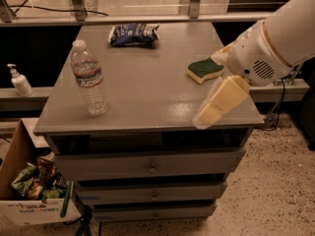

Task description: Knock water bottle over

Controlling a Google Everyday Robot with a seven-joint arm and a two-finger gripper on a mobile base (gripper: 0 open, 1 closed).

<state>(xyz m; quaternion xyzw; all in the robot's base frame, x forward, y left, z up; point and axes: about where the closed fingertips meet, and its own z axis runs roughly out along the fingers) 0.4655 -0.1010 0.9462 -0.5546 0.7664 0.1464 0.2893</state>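
The water bottle point(89, 79) stands upright near the front left of the grey cabinet top point(147, 87). It is clear ribbed plastic with a white cap and a label band. My gripper point(206, 116) is cream-coloured and hangs from the white arm point(275, 38) over the front right part of the top. It points down and left, just in front of the green and yellow sponge point(205, 69). It is far to the right of the bottle and touches nothing.
A dark blue snack bag point(134, 33) lies at the back of the top. A white pump dispenser point(19, 81) stands on a ledge to the left. A cardboard box of packets point(29, 188) sits on the floor at the lower left. Drawers point(150, 166) run below the top.
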